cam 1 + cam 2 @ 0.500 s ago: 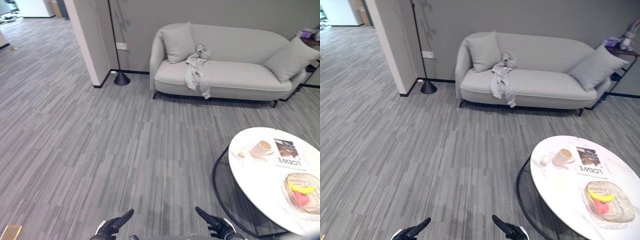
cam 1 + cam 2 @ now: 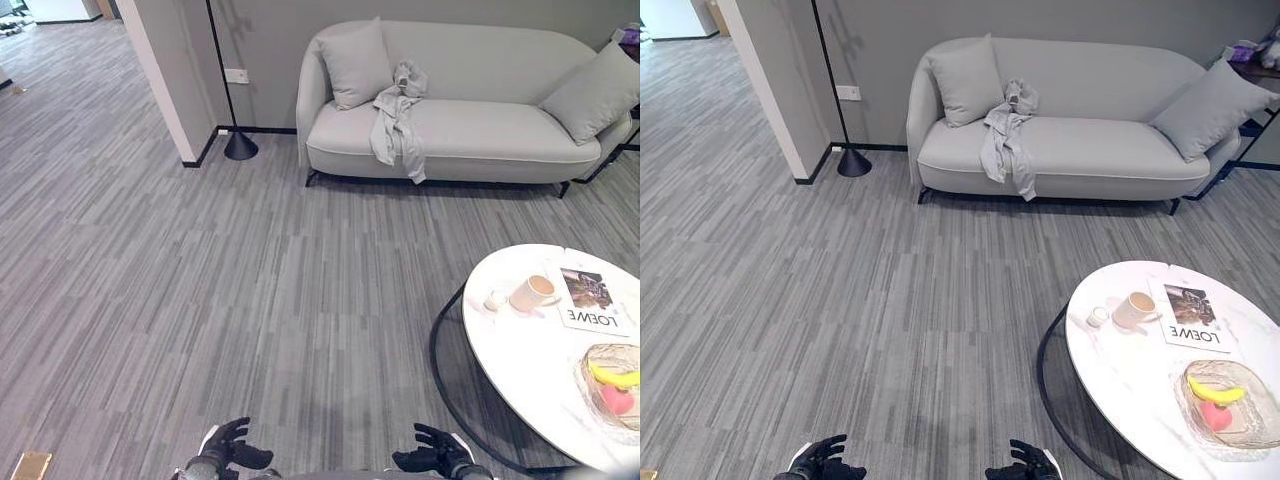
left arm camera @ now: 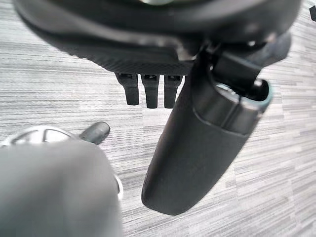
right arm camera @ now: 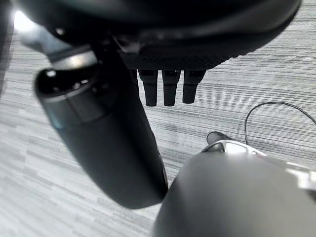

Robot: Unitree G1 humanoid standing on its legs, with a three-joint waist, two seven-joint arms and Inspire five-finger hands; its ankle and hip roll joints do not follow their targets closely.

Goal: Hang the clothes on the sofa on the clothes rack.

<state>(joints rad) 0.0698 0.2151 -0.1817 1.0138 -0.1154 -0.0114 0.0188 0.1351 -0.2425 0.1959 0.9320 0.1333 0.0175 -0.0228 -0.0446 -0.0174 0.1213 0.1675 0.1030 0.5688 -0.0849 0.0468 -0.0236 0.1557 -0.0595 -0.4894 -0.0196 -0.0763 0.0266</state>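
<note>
Left eye view, sofa (image 2: 480,135) with clothes (image 2: 396,120), round table (image 2: 520,360) — left robot hand (image 2: 228,452), right robot hand (image 2: 432,458) open, empty

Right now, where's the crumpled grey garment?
In the head views, across the room: the crumpled grey garment hangs over the seat front of the light grey sofa, toward its left end, just right of the left grey cushion.

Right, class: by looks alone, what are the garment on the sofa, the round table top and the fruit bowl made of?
Garment: soft grey cloth, likely; it crumples and hangs in folds. Table top: glossy white, faintly veined, so marble or marble-look. Bowl: clear glass or plastic; fruit shows through it.
</note>
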